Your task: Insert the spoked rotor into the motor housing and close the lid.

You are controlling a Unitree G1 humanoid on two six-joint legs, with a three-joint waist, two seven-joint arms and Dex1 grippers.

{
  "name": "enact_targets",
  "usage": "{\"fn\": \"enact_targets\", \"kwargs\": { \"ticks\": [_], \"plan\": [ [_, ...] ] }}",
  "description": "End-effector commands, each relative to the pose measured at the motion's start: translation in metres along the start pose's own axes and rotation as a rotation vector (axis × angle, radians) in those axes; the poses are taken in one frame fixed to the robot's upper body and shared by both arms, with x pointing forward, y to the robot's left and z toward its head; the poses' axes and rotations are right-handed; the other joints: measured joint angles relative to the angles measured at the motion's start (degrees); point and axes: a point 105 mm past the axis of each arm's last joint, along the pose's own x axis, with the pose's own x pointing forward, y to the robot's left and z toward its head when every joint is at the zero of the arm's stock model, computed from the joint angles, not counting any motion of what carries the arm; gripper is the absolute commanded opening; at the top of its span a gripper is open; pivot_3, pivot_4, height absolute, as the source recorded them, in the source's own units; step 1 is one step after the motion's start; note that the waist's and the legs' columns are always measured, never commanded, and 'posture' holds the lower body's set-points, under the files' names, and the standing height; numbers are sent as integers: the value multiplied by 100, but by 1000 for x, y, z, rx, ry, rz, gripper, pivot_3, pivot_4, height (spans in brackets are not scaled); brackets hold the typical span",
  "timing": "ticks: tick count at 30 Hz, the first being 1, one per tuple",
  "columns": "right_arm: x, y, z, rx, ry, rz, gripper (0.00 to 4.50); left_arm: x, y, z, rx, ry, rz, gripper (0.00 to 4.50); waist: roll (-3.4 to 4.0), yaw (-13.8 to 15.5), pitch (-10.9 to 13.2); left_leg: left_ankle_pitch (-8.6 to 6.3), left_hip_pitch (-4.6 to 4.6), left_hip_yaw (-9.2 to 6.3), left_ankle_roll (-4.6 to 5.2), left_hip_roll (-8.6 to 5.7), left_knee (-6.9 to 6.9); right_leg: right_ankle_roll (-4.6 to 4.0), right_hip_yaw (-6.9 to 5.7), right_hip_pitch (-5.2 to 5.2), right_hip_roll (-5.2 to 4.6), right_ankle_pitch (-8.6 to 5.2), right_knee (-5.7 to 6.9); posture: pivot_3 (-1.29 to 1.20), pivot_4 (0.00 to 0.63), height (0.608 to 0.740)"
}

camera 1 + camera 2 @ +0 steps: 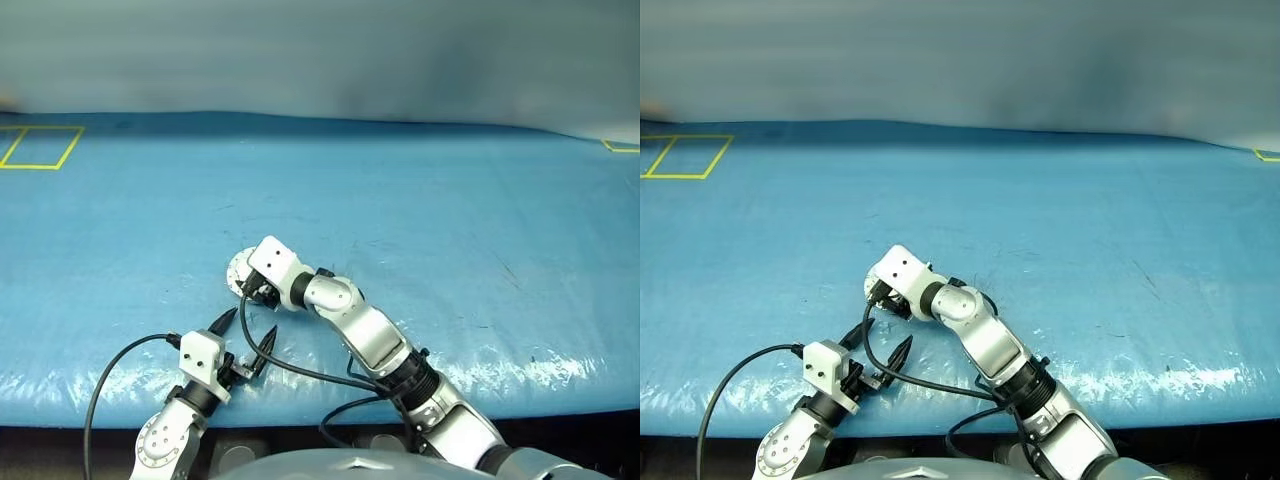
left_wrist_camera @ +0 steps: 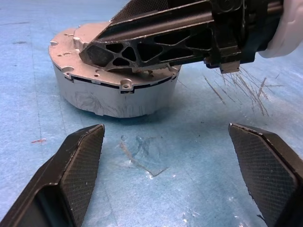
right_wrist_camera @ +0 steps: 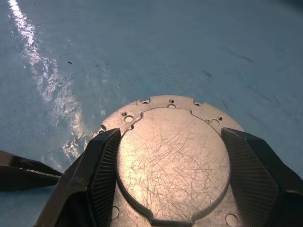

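Right hand (image 1: 262, 290) covers most of the housing (image 2: 113, 97) from overhead, leaving just a sliver of lid (image 3: 173, 161). Up close, the lid's near edge runs off the picture. Whether those fingers (image 3: 102, 175) actually touch the lid — can't tell. Housing's inside is hidden under the lid.

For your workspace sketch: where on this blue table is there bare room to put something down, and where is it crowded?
Bare: the far stretch up to the yellow outline and the whole right side. Crowded: near-left, where the right claw straddles the lid on the motor housing, the left claw beside it.
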Motion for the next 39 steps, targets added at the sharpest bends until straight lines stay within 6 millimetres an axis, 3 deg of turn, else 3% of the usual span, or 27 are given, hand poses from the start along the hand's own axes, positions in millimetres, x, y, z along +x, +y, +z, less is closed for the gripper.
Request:
{"fn": "enact_targets", "kwargs": {
  "ticks": [1,9,11,13,24,29,32,35,39],
  "plan": [
    [0,-6,-10,-20,63,-30,3024,1,0,11,17,-39,-4,4500,0,2,0,0,0,0,0,0,0,0,0,1,0,0,0,0,150,740],
    [0,-8,-27,141,140,-7,3024,0,2,12,25,-36,-1,4500,3,3,-4,0,20,0,0,0,4,-1,1,-2,0,-1,0,0,150,740],
    [-1,-15,-31,99,171,-51,3024,0,3,12,26,-37,2,4500,4,4,-5,0,20,0,0,0,6,-1,1,-2,0,-1,0,0,150,740],
    [-2,-33,-38,-181,233,-170,3024,0,4,12,30,-37,5,4500,12,4,-8,0,19,0,0,0,6,-1,1,-2,0,-1,0,0,150,740],
    [1,-10,-37,198,188,-36,3024,-1,8,10,33,-34,13,4500,12,44,-36,0,21,-1,0,-2,3,-1,1,-1,-1,-1,0,0,150,740],
    [0,-9,-41,311,200,-26,3024,-3,32,16,-125,54,201,4500,7,12,-40,0,19,-1,1,2,-3,-3,-1,1,1,-2,0,0,150,740],
    [-1,-7,-43,312,209,-22,3024,-4,46,29,-207,88,212,4500,1,9,-44,0,20,-3,0,2,-3,-3,-2,1,1,-3,0,0,150,740],
    [-1,-4,-44,320,213,-12,3024,-2,76,50,-182,69,286,3880,-1,9,-47,0,24,-4,0,3,-1,-4,-3,1,2,-4,1,0,150,740],
    [-1,-1,-45,346,208,0,3024,14,98,71,-62,61,267,2488,-23,7,-65,0,29,-6,0,1,2,-3,-4,5,2,-3,0,0,150,740]
  ]
}}
